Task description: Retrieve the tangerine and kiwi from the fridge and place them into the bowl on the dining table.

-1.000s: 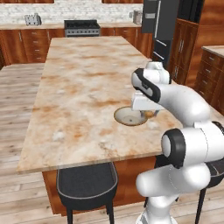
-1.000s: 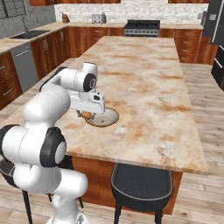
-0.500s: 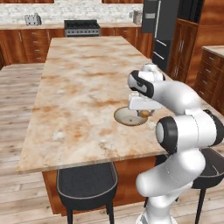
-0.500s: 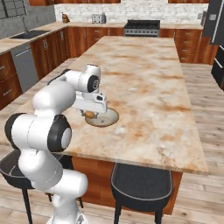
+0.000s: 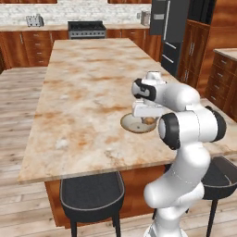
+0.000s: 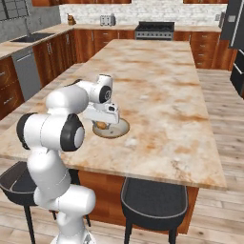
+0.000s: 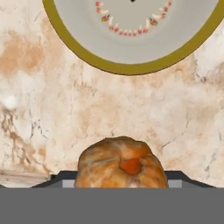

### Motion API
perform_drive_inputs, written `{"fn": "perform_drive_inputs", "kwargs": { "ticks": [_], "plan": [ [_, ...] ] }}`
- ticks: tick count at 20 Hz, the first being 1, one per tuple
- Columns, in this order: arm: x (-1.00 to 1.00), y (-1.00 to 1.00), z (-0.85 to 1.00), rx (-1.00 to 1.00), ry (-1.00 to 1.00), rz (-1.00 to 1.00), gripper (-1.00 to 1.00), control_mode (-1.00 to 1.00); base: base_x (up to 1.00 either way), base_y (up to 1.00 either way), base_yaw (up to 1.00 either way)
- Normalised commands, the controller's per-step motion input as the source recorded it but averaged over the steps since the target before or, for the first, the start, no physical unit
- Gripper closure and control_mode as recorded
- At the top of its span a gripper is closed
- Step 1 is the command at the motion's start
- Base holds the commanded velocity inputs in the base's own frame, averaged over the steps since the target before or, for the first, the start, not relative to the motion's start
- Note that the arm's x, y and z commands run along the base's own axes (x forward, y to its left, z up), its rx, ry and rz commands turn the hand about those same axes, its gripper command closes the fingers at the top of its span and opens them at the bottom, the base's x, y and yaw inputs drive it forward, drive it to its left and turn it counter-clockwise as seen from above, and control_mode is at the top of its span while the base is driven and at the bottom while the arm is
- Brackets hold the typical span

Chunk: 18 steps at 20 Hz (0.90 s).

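Gripper: two-finger gripper (image 5: 149, 121) clamped on the small orange-brown round tangerine (image 7: 121, 162), low over the table just beside the bowl.
Bowl: shallow beige-tan dish (image 7: 131, 39) near the robot's edge of the marbled beige-and-orange stone dining table (image 5: 88, 88); the part seen from the hand holds no fruit.
Fridge: tall dark grey fridge (image 5: 169, 28) far right, doors closed.
Progress: tangerine fetched, release pending; the kiwi likely remains to be fetched.

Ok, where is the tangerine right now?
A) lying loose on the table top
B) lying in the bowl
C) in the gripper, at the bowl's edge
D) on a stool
C: the hand view shows the tangerine between the gripper tips, over bare table top just short of the bowl rim.
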Motion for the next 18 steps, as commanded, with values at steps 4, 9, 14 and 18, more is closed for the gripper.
{"fn": "perform_drive_inputs", "kwargs": {
  "ticks": [4, 9, 14, 18],
  "plan": [
    [0.49, 0.00, -0.28, 0.00, -0.01, 0.00, 1.00, -1.00, 0.00, 0.00, 0.00],
    [0.52, 0.00, -0.29, 0.00, -0.02, -0.01, 1.00, -1.00, 0.00, 0.00, 0.00],
    [0.45, 0.00, -0.28, 0.00, -0.03, -0.01, 1.00, -1.00, 0.00, 0.00, 0.00],
    [0.44, 0.00, -0.30, 0.00, -0.06, -0.01, 1.00, -1.00, 0.00, 0.00, 0.00]
  ]
}}
